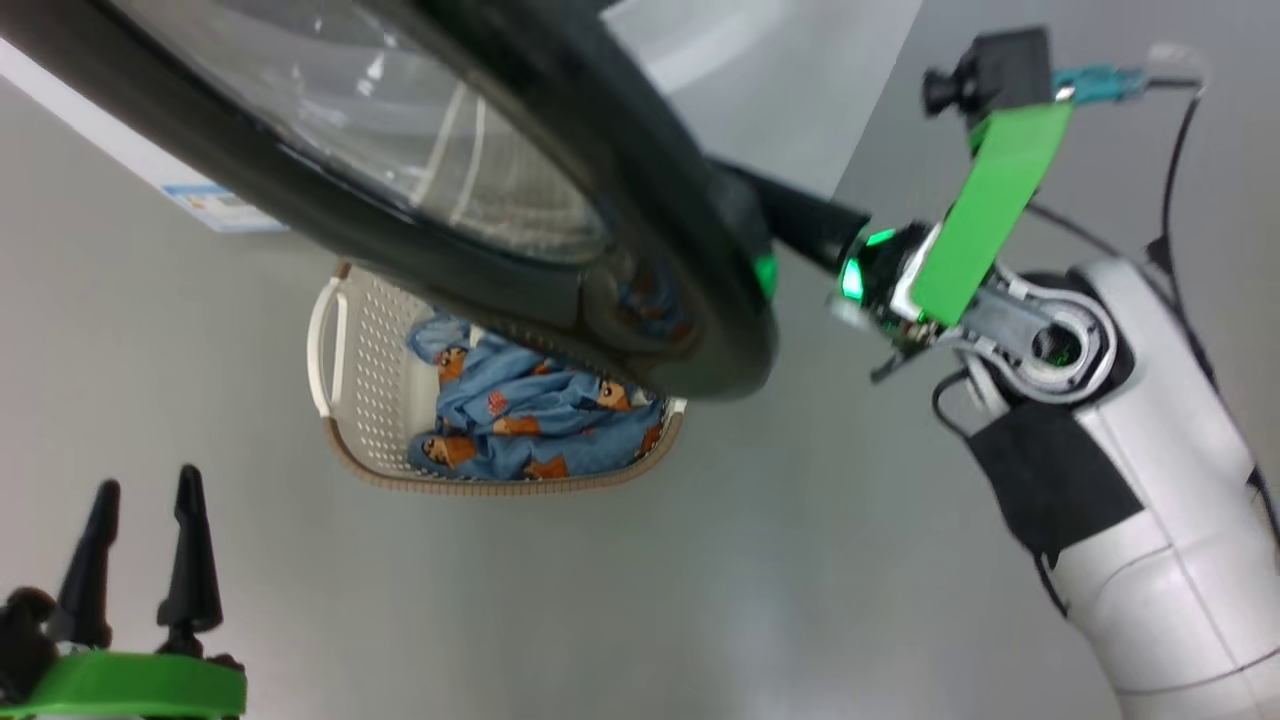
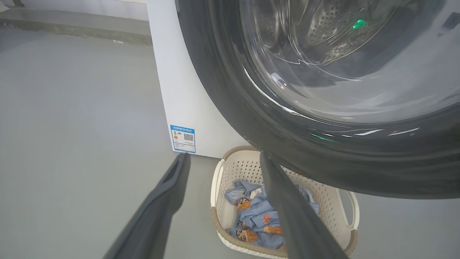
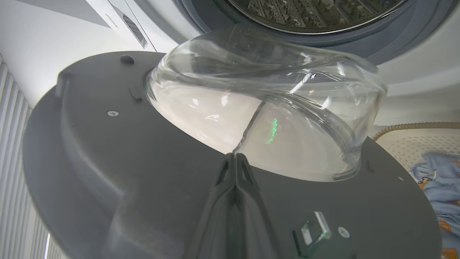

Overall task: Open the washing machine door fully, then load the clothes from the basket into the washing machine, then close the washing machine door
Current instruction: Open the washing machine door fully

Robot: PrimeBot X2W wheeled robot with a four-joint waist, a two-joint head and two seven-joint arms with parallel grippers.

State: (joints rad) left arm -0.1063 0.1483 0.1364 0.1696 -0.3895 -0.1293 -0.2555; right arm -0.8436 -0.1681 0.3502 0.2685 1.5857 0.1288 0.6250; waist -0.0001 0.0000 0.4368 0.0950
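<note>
The door point(image 1: 480, 190) stands partly open, sweeping across the top of the head view and hanging over the far end of the basket point(image 1: 480, 487) on the floor point(image 1: 700, 560). It has a wide glossy black rim around a bulging clear glass bowl. From the right wrist its inner face is matte grey, with the drum point(image 3: 309, 14) at the top of the frame.

The right tool point(image 3: 235, 158) is clenched on nothing, its fingers pressed together and lying along that grey face, tips at the foot of the glass. The left tool point(image 1: 146, 490) is released, fingers spread, at the lower left of the head view, well apart from everything.

I'd judge the door stiff and fairly heavy, swinging only on its hinge. The gloss outside looks slippery and the glass is no place to press. A shove on the grey ring near the free edge should move it best.

The clothes point(image 1: 530, 420), light blue with small orange-brown bears, lie crumpled in the cream perforated basket just beside the white machine point(image 2: 179, 90). They look thin, limp and light. A pinch on a raised fold atop the heap should lift them, though they will trail, and the light basket may slide.
</note>
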